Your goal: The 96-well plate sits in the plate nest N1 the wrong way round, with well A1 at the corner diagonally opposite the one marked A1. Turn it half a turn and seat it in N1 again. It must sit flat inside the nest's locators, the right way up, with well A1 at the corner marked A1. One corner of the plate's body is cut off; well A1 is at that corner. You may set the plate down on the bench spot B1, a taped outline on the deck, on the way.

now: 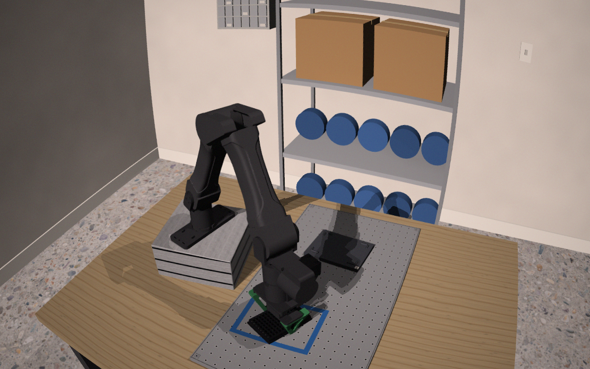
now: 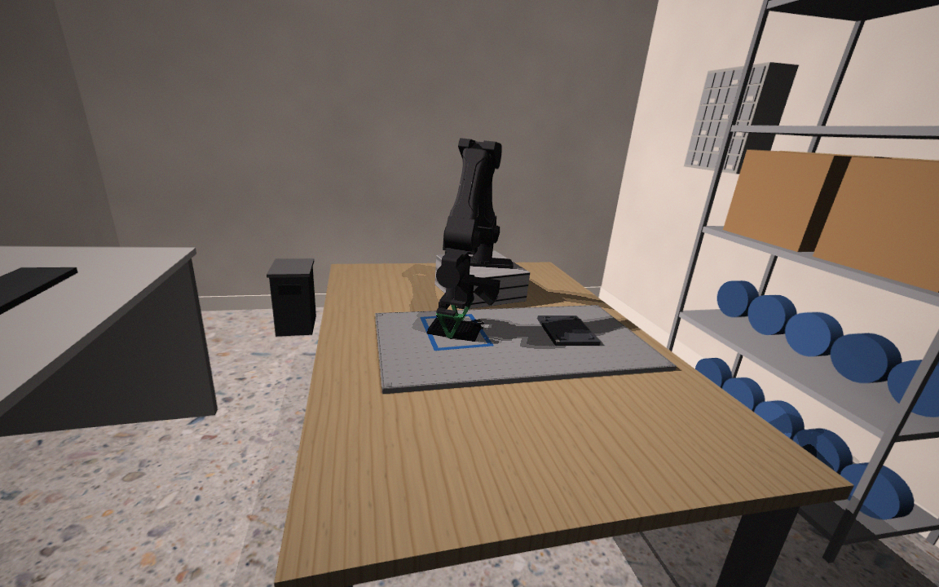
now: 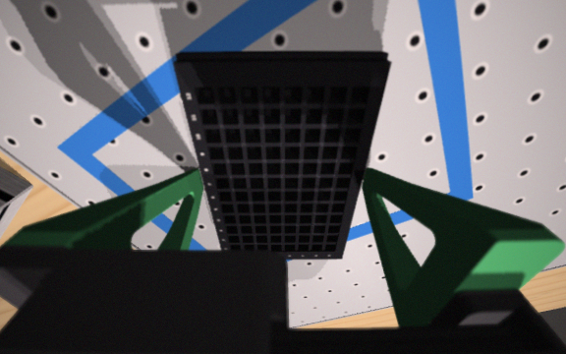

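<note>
The black 96-well plate (image 1: 267,326) lies flat on the deck inside the blue taped outline B1 (image 1: 308,337). It also shows in the exterior view (image 2: 460,333) and fills the middle of the wrist view (image 3: 283,157). My gripper (image 3: 282,177), with green fingers, is low over the plate and open. One finger stands at each long side of the plate, close to its edges but not clamping it. The gripper also shows in the top view (image 1: 290,316). The dark plate nest N1 (image 1: 340,250) stands empty further along the deck, as the exterior view (image 2: 567,329) also shows.
The grey perforated deck (image 1: 347,293) lies on a wooden table. The arm's base stands on a stack of grey slabs (image 1: 201,254) to the left of the deck. A shelf with boxes and blue discs (image 1: 370,132) stands behind the table.
</note>
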You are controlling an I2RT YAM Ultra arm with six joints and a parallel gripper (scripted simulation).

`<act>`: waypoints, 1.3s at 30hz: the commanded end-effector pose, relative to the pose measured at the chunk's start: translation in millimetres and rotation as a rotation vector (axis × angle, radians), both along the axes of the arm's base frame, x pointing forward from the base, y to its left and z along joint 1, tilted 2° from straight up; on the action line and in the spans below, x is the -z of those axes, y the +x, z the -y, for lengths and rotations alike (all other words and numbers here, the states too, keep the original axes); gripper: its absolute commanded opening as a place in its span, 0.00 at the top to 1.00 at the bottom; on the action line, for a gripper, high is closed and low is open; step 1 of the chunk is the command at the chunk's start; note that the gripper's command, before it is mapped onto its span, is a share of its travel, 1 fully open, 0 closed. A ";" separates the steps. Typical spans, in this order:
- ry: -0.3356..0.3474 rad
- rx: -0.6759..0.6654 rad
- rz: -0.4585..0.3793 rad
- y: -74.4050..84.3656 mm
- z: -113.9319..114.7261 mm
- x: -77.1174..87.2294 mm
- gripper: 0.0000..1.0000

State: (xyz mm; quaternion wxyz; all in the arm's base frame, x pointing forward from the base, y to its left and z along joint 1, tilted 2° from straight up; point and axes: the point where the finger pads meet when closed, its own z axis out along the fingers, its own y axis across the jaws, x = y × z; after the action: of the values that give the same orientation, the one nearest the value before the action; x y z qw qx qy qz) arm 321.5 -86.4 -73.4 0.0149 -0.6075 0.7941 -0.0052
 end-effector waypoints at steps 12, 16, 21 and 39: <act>0.001 0.000 0.011 2.6 -0.2 -2.8 0.00; 0.001 0.000 0.011 2.6 -0.2 -2.8 0.00; 0.001 0.000 0.011 2.5 -0.2 -5.4 0.00; 0.001 0.000 0.011 1.0 0.4 -48.2 0.00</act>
State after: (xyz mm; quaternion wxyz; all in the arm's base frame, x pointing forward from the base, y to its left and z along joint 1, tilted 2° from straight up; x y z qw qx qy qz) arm 321.2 -86.9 -37.0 0.0158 -0.6071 0.7944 -0.0064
